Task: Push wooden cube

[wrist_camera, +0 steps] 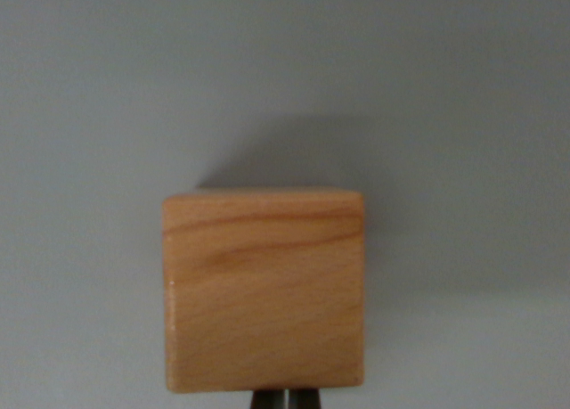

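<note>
Wooden cube (264, 289) is sitting squarely in the lower middle of the wrist view, resting on a plain pale grey bench (98, 115) and throwing a soft shadow (303, 151) behind it, away from the camera. Peeking up from the bottom edge, the dark fingertips of the end effector (287, 399) are standing together with only a hairline slit showing between them, gripping nothing. They are sitting right at the cube's near face; whether they are pressing against it or stopping just short cannot be told, since so little of them is showing. Closed fingers are likely serving as one blunt nose for shoving rather than grasping, and lining them up near the middle of the face should be helping the cube slide straight away instead of spinning. Bare bench is lying ahead of the cube.
</note>
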You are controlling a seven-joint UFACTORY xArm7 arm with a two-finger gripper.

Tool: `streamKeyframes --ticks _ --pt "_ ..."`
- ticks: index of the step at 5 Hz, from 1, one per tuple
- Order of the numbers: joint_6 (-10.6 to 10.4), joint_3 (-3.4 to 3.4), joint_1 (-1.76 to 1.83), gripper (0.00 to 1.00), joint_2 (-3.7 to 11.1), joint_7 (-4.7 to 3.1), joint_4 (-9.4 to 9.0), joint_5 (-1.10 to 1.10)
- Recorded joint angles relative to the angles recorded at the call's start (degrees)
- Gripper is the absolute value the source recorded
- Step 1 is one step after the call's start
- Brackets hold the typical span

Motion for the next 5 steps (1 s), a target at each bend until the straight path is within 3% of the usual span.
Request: streamKeyframes --ticks 1,2,3,4,5 --pt "0.9 0.09 0.05 1.0 1.57 0.03 2.45 0.15" --pt "0.9 0.09 0.05 1.0 1.57 0.03 2.45 0.15" --pt "1.7 0.18 0.09 1.0 2.99 0.05 4.65 0.28" --pt "1.7 0.18 0.09 1.0 2.99 0.05 4.65 0.28" --pt "2.4 0.25 0.13 1.0 4.25 0.07 6.61 0.4"
